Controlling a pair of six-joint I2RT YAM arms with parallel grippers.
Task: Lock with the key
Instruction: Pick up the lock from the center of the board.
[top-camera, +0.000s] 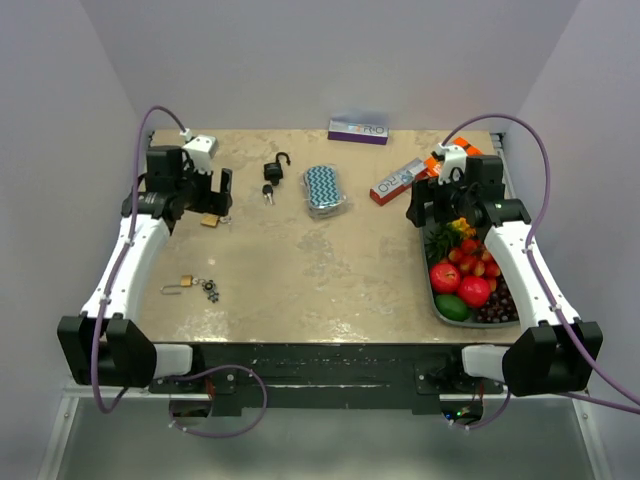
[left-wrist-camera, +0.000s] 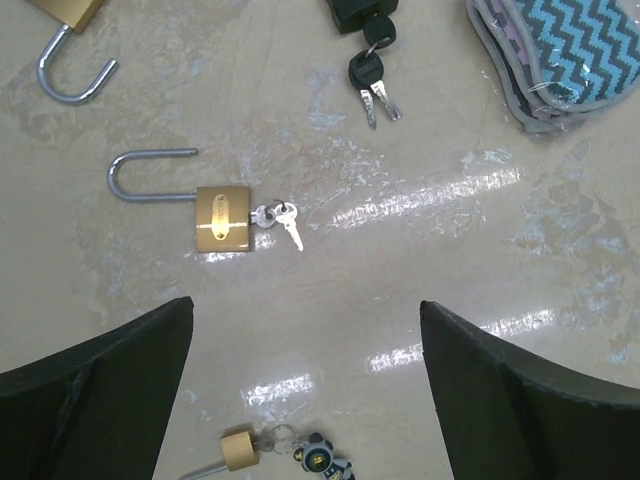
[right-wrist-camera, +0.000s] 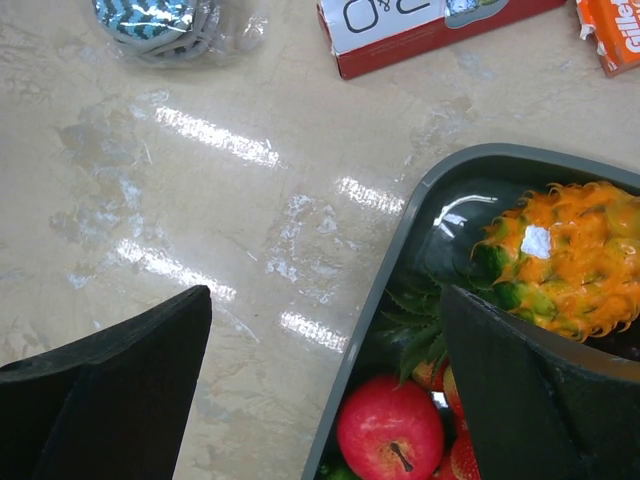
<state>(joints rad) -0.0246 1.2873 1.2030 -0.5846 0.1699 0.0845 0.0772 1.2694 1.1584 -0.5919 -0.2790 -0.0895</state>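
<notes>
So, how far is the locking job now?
Done: nothing visible. The middle brass padlock lies with its shackle open and its keys at its base. In hand: nothing. The left gripper hovers open near that padlock, and the right gripper is open over the tray edge. Left: probably grip the padlock, press the shackle shut and turn the key.

The grey tray holds fruit; a chevron pouch and a red box lie on the bench.
</notes>
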